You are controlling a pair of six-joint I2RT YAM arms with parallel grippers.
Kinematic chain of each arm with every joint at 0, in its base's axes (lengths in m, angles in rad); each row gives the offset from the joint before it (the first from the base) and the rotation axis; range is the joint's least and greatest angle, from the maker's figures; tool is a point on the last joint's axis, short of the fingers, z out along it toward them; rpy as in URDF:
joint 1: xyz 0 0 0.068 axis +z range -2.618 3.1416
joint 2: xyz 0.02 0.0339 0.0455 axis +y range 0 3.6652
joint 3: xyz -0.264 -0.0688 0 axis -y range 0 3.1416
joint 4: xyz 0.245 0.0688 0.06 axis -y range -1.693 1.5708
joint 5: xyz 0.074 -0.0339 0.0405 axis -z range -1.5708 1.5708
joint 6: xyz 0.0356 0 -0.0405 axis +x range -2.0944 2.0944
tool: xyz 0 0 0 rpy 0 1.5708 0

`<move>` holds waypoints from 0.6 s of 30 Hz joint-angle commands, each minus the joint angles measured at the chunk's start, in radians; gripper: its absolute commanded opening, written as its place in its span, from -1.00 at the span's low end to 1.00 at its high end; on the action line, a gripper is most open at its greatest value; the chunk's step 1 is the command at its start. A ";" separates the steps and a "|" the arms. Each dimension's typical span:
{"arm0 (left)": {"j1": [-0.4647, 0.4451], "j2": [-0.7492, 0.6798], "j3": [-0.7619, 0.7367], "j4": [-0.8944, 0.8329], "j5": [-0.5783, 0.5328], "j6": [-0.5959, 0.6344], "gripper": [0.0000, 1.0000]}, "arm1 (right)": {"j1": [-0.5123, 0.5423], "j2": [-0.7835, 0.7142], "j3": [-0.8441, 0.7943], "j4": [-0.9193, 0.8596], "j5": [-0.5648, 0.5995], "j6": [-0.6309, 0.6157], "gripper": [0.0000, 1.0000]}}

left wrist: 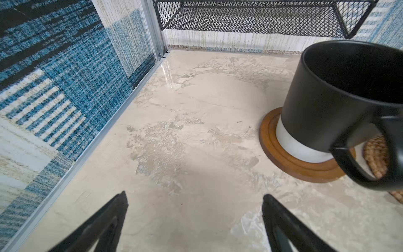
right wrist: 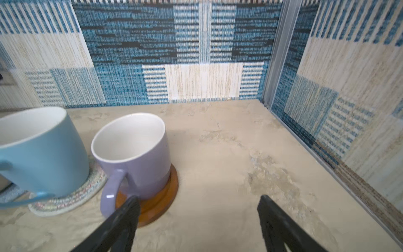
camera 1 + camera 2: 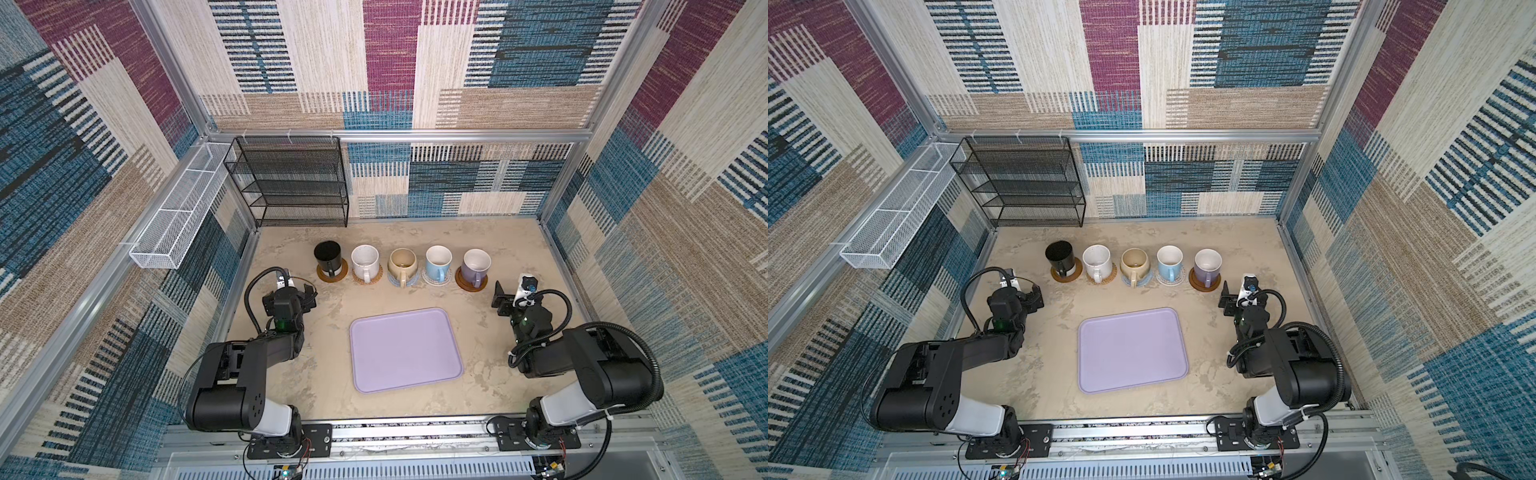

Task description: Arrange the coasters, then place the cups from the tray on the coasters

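Note:
Five cups stand in a row, each on a coaster: black cup [image 3: 327, 254] on a brown coaster [image 1: 292, 168], speckled white cup [image 3: 365, 261] on tan rattan, beige cup [image 3: 402, 264] on blue-grey, light blue cup [image 3: 438, 259] on a white-grey woven coaster [image 2: 65, 203], lavender cup [image 3: 476, 264] on a brown coaster [image 2: 161, 203]. The lavender tray [image 3: 405, 351] lies bare at the table's middle. My left gripper [image 1: 194, 195] is open over bare table, left of the black cup. My right gripper [image 2: 198, 197] is open just right of the lavender cup, holding nothing.
A black mesh shelf rack [image 3: 291, 183] stands at the back left corner. A white wire basket [image 3: 174, 224] hangs on the left wall. Patterned walls close in the table on three sides.

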 commanded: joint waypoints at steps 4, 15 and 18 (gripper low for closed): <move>0.009 0.054 -0.001 0.077 0.190 0.037 0.97 | -0.013 0.003 0.013 0.037 -0.044 -0.001 1.00; 0.017 0.056 0.005 0.070 0.326 0.082 0.98 | -0.014 0.001 0.010 0.038 -0.045 -0.002 1.00; 0.017 0.056 0.005 0.071 0.326 0.082 0.97 | -0.014 0.001 0.010 0.039 -0.044 -0.001 1.00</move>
